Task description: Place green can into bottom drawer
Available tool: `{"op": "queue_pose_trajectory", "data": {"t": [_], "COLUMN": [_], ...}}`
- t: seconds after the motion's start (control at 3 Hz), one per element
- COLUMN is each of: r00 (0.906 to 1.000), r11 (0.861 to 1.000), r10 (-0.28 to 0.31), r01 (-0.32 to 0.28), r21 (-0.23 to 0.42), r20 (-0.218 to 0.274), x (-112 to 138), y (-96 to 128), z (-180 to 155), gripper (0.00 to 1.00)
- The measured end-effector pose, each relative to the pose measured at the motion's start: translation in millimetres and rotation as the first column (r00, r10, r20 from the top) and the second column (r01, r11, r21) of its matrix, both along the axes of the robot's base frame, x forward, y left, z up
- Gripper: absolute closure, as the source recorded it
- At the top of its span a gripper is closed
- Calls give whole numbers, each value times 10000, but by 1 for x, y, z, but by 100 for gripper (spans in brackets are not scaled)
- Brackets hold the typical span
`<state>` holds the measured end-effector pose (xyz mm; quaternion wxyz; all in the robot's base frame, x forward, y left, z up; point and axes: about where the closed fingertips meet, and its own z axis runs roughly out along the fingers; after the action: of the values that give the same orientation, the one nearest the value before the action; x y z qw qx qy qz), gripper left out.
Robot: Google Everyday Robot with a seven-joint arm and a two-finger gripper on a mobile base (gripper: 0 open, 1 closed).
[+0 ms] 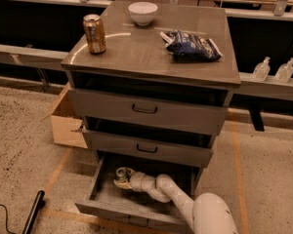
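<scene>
The bottom drawer (pixel 112 206) of the grey cabinet is pulled open. Inside it, near the back left, the green can (pixel 121 174) shows its silver top rim and part of its green body. My gripper (pixel 124 179) reaches into the drawer from the lower right on the white arm and sits right at the can, just above the drawer floor. The can's lower part is hidden behind the gripper.
A gold-brown can (pixel 94 33), a white bowl (pixel 142 12) and a dark blue snack bag (pixel 191 45) sit on the cabinet top. A cardboard box (pixel 64 122) stands left of the cabinet. Two clear bottles (pixel 273 70) stand on a ledge at right. A black object (pixel 33 212) lies on the floor.
</scene>
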<state>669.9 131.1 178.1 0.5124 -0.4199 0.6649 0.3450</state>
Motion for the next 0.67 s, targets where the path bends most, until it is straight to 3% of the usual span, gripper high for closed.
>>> {"op": "queue_pose_trajectory", "data": {"t": [0.67], "r00": [9996], "r11": [9998], "r10": [65], "r01": [-59], "r21": [194], "r20": [-285], "x": [-2], "y": [-2], "z": [-13], "gripper": [13]}}
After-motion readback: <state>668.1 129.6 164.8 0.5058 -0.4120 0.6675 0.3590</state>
